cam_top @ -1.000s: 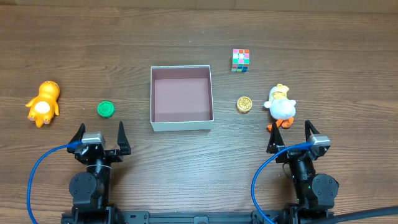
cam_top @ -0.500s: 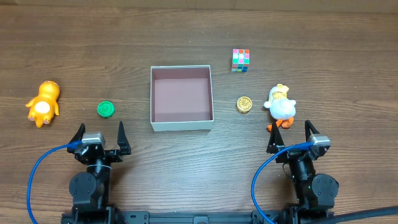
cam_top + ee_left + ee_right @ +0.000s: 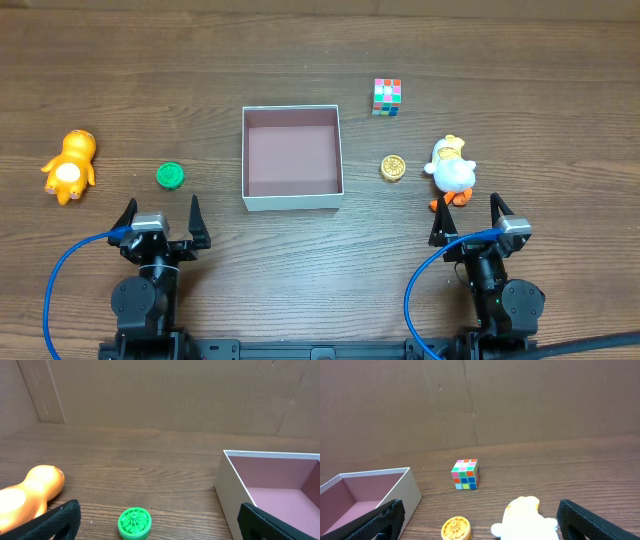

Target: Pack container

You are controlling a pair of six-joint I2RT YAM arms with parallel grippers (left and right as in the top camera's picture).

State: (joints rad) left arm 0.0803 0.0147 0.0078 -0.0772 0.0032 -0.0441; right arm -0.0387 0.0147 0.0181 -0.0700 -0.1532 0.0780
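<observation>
The left gripper and the right gripper are seen nearest, over the wood-grain table. Each has its black jaws spread wide, with nothing grasped.

Just beyond the left gripper a green plastic disc with a spoked top is laid flat. A glossy, rounded orange toy animal is laid farther left.

The container is placed at the middle of the table, to the right of the green disc. It is square and shallow, with thin white walls, and its matt pinkish-brown floor is shown bare.

Right of the container a small gold disc is set. A raised pattern is seen on its top, but whether it is lettering cannot be told. Just right of it, beyond the right gripper, a plush white duck toy with a yellow head is placed.

Farthest, a cube faced with small coloured squares is stood.

Against the earlier frames, nothing is found moved, and both grippers are held as before.
</observation>
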